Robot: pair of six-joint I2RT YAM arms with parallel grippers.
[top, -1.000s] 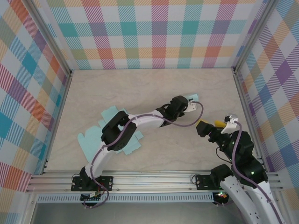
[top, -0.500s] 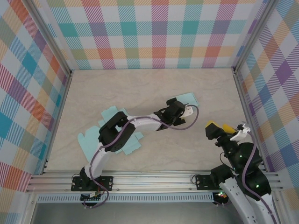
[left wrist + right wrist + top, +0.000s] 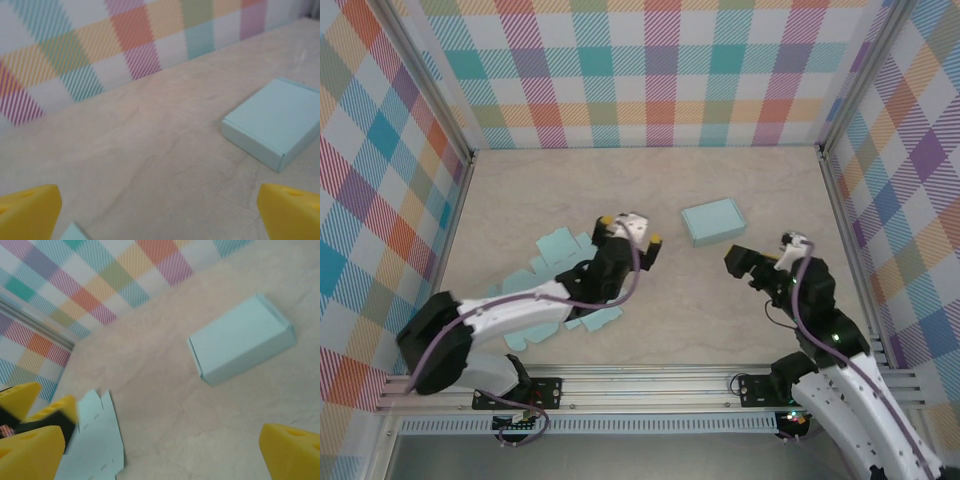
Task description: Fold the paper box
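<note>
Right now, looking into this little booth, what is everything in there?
folded box: one, light blue, closed, right of centre on the table
flat box sheets: light blue, overlapping so count unclear, left of centre
table: one, beige marbled
walls: three, pastel plaid, around the table
metal rails: silver, along the near edge
left arm: one, white and black, stretched over the sheets
right arm: one, white and black, near right corner
left gripper: yellow-tipped, open, empty
right gripper: yellow-tipped, open, empty

The left arm (image 3: 515,312) hides part of the flat paper blank (image 3: 557,243) beneath it.
</note>
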